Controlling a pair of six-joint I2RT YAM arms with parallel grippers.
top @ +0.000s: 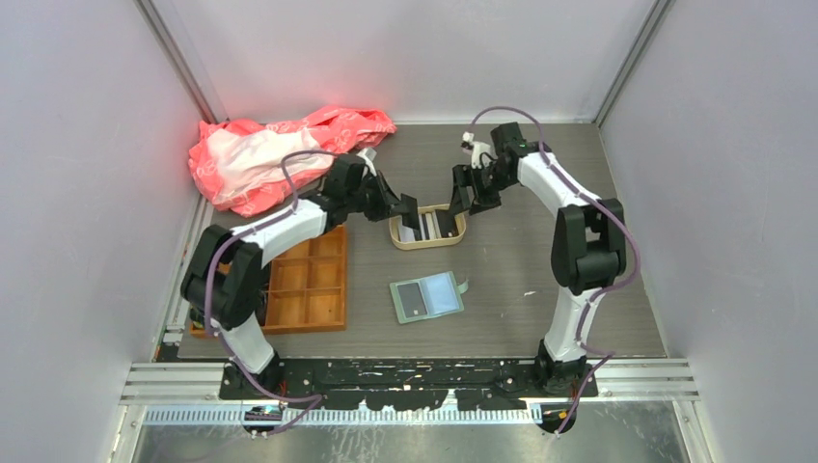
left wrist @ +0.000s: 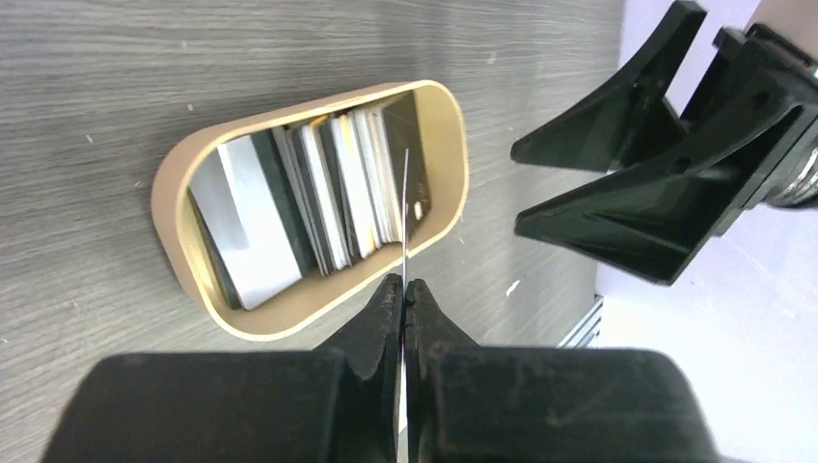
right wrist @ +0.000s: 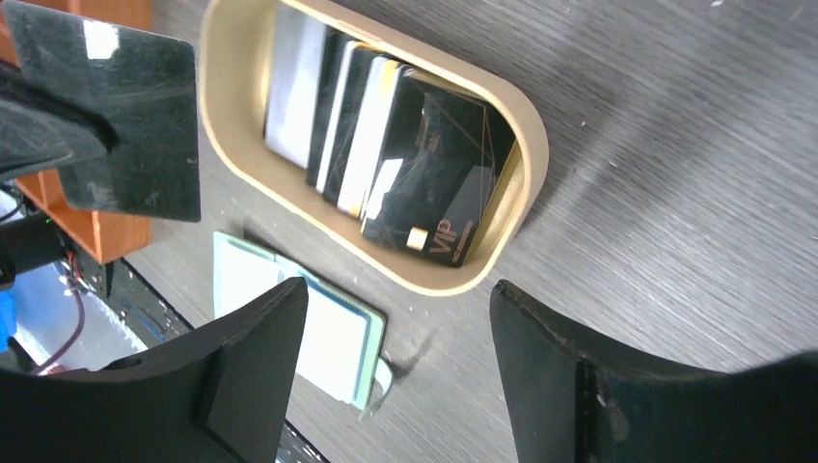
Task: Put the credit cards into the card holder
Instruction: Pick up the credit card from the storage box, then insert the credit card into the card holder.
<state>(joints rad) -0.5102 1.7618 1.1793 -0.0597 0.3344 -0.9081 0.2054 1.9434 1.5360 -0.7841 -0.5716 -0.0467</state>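
1. Nearest the arm bases, we are recording the orange compartment tray (top: 309, 280) sitting at the left of the table (top: 540, 318), beneath the left arm.
2. We are finding the card holder (top: 426, 297) lying open and flat on the table, just nearer than the beige tray (top: 428, 244) and apart from it. One dark pocket and one pale pocket are facing up.
3. We are seeing the credit cards (right wrist: 318, 106) standing on edge in a row inside the beige tray, dark and pale ones mixed. The end black card (right wrist: 434, 174) is showing gold lettering reading "VIP". We are making out no other writing.
4. The left gripper (left wrist: 404, 282) is hovering at one side of the tray with its jaws pressed together on a single dark card (right wrist: 130, 121). The left wrist view is showing this card edge-on. We cannot tell whether its far edge is touching the row.
5. The right gripper (right wrist: 397, 294) is hovering over the opposite side of the tray, facing the left one, its jaws spread wide and gripping nothing.
6. Farthest back, a crumpled pink bag (top: 280, 154) is lying in the left rear corner. Its print is too small to read.
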